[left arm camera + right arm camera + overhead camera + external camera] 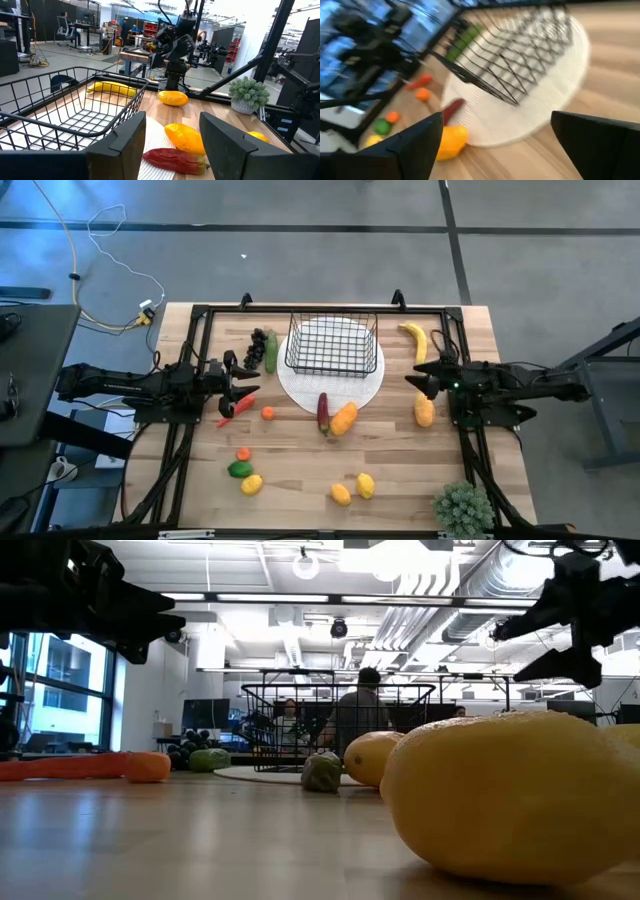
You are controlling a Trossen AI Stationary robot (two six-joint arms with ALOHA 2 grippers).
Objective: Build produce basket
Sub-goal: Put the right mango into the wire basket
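You've got the basket [332, 345] sitting upright on the white disc [335, 385] near the mid-back of the desk [300, 470], open top, nothing in it that shows. L gripper [246, 383] hangs over the desk's left side, fingers apart w/ nothing between them; in its wrist view you see the basket wire just ahead, plus a red pepper [175, 160] and an orange-yellow piece [186, 138] lying past the fingers. R gripper [418, 377] is over the right side, jaws wide apart, holding nothing; its wrist view looks across at the disc and basket. Produce is scattered: banana [414, 339] near the back right corner, a yellow piece [424, 411] just beside the R gripper toward the front, dark grapes [258, 346] and a green piece [271, 350] just left of the basket, touching or nearly so. An orange-red carrot [236, 412] lies under the L gripper w/ a small orange piece [268, 413] beside it. At the disc's front edge you see the dark red pepper and orange-yellow piece side by side. Toward the front left: small orange bit [243, 453], green one [239, 469], lemon [251, 484]. Two more lemons [353, 489] sit near the front edge, centre. A bushy green plant [463, 508] is at the front right corner. Low view: a big yellow fruit [510, 798] fills the foreground; people show in the room behind.
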